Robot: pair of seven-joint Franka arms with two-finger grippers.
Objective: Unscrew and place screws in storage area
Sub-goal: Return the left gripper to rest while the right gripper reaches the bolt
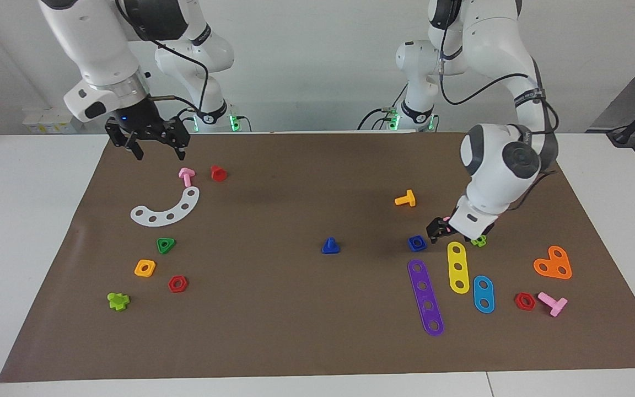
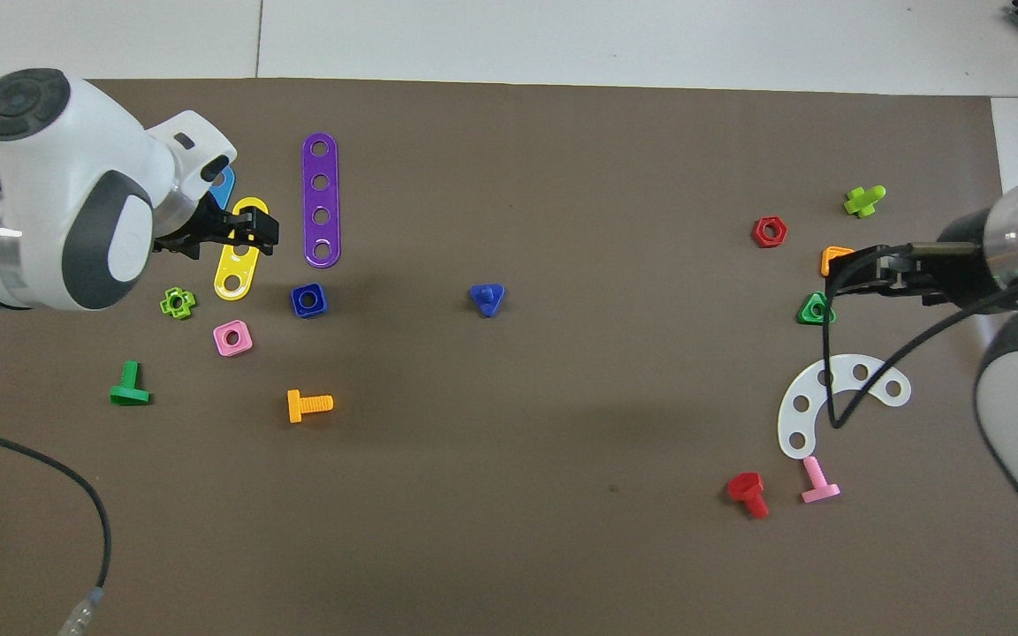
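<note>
The dark-blue screw (image 1: 330, 246) with a triangular head rests head-down on the brown mat (image 1: 295, 331), shaft up, near the table's middle; it also shows in the overhead view (image 2: 487, 299). My left gripper (image 1: 437, 229) hangs low toward the left arm's end, over the yellow strip (image 2: 239, 261), close to the blue square nut (image 1: 416, 243); in the overhead view the left gripper (image 2: 253, 231) shows nothing held. My right gripper (image 1: 157, 149) is open and empty, raised at the right arm's end, over the orange nut (image 2: 836, 258) and green triangular nut (image 2: 816, 309).
A purple strip (image 1: 425, 298), blue oval strip (image 1: 483, 294) and orange heart plate (image 1: 553, 263) lie by the yellow strip. An orange bolt (image 1: 405, 199), pink nut (image 2: 232, 337) and green bolt (image 2: 129, 387) lie nearer the left arm. A white arc (image 1: 166, 209), pink bolt (image 1: 186, 176) and red bolt (image 1: 218, 173) lie under the right arm.
</note>
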